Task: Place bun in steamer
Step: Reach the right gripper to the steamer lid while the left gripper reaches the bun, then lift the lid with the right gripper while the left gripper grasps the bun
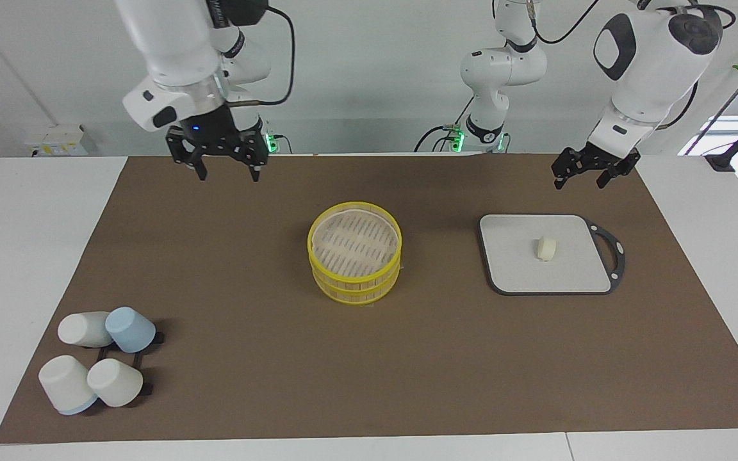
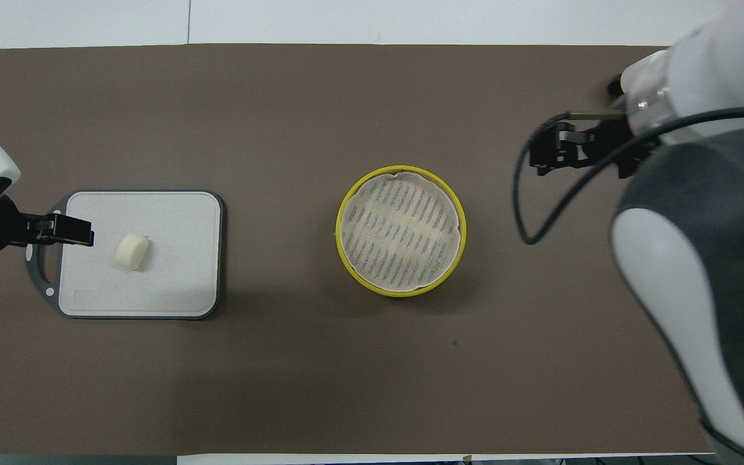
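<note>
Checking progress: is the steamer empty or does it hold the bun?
Empty: the steamer shows only its bare slatted floor; the bun lies on the grey board.

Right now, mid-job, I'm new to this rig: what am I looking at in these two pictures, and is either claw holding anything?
These are two robot arms at a table, each ending in a two-finger claw. One picture looks at them from across the table; the other looks down from above their own end, so the sides are swapped between them. The left gripper hangs open over the grey board, toward its handle end. The right gripper hangs open over bare brown mat. Neither holds anything. The bun lies on the board. The steamer stands mid-table, open and empty. Four cups lie tipped on a small rack toward the right arm's end, farther from the robots.
</note>
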### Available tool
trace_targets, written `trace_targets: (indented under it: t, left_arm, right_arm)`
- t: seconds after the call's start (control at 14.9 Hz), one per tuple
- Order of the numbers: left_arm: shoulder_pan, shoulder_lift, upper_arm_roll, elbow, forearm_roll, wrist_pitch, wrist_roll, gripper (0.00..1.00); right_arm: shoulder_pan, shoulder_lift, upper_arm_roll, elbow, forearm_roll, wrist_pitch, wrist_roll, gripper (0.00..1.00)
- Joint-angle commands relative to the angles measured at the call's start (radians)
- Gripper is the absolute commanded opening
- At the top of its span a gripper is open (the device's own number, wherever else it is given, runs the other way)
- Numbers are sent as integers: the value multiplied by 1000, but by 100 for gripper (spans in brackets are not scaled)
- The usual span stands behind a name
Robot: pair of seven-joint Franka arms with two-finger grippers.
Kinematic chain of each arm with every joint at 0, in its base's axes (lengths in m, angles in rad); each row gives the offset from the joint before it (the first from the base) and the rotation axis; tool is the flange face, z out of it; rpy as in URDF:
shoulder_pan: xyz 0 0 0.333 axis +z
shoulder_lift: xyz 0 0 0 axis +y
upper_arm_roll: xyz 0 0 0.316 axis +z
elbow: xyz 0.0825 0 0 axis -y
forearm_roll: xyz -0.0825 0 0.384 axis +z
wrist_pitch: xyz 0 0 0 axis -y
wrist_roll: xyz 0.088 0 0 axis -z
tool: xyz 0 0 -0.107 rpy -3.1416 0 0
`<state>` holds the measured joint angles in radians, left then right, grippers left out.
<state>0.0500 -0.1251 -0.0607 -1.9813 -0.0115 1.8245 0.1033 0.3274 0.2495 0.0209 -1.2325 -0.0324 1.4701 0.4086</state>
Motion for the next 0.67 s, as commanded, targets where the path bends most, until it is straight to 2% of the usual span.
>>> trace_targets:
  t: [0.0, 0.2, 0.4, 0.6]
  left_arm:
    - [40, -33, -2, -204, -10, 201, 128, 100]
    - [51, 22, -2, -335, -10, 424, 191, 100]
    - [62, 120, -2, -360, -10, 570, 214, 100]
    - [53, 160, -4, -369, -10, 637, 211, 100]
  right_arm:
    - [178, 141, -3, 102, -52, 48, 198, 100]
    - [245, 188, -1, 61, -40, 186, 337, 100]
    - [301, 177, -1, -65, -46, 303, 366, 100]
    - [354, 191, -1, -161, -53, 447, 447, 100]
